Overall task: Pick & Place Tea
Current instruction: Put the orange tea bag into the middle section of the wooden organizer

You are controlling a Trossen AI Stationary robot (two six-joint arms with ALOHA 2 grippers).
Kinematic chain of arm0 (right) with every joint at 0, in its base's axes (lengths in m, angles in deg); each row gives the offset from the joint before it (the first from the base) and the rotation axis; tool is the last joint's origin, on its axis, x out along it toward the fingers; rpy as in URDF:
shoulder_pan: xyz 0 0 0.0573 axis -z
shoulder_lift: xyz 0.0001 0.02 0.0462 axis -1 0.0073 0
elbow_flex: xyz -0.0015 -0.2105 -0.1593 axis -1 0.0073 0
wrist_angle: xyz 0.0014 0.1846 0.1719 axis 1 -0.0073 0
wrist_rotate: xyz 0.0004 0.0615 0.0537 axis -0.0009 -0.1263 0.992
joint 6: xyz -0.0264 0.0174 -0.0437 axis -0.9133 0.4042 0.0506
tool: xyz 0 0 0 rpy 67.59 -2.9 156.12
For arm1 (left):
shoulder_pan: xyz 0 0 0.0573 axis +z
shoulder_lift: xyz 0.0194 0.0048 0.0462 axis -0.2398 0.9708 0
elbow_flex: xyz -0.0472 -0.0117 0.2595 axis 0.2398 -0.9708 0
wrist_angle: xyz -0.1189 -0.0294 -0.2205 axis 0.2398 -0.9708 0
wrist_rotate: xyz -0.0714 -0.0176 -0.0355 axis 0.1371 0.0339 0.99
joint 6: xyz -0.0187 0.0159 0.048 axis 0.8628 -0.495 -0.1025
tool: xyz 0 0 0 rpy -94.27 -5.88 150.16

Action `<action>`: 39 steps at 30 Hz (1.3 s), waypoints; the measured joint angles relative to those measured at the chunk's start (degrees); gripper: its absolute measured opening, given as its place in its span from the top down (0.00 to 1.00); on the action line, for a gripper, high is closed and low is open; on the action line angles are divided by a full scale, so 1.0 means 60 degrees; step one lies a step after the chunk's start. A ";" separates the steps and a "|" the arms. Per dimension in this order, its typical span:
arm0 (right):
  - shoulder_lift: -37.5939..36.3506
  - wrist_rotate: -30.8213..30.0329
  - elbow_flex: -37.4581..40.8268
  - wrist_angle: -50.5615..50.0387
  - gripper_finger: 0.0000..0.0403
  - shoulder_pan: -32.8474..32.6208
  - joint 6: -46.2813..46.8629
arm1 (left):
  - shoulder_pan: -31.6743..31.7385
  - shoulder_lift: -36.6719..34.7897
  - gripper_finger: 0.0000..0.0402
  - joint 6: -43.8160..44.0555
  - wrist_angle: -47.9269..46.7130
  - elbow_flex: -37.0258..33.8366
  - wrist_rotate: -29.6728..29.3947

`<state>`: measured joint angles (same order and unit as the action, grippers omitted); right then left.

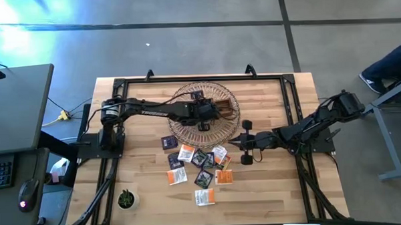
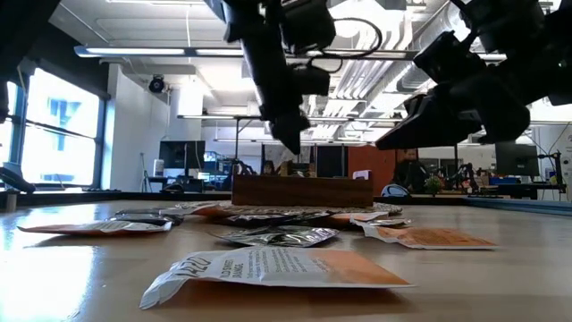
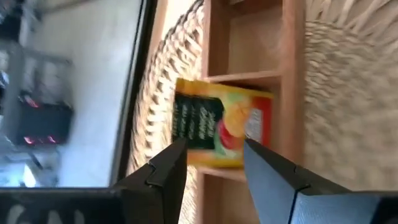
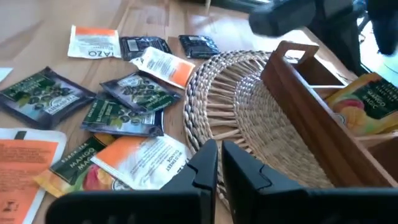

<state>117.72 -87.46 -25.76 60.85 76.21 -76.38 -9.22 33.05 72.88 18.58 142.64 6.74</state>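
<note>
The left hand (image 3: 214,158) hangs over the box (image 1: 222,109) in the basket (image 1: 181,126), fingers parted, a yellow sachet (image 3: 221,124) lying free in a compartment. The right hand (image 4: 219,163), nearly closed and empty, waits right of the basket. More sachets (image 1: 199,166) lie on the desk (image 1: 283,190), near side.

Left arm stretched across the tabletop (image 1: 284,196), left end effector (image 3: 214,158) over the middle, fingers (image 3: 168,168) parted, nothing between them. Right arm folded in from the tabletop's right side, right end effector (image 4: 219,163) lower than the left, fingers nearly together, empty.
</note>
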 joint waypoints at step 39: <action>0.3555 0.0672 -0.3887 -0.4216 0.60 -0.1439 0.0065 | -0.3980 -0.4018 0.65 0.7773 -0.1557 -0.3387 -0.0229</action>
<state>139.05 -83.42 -49.09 35.56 67.58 -75.99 -33.10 8.94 119.52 9.24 122.32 5.37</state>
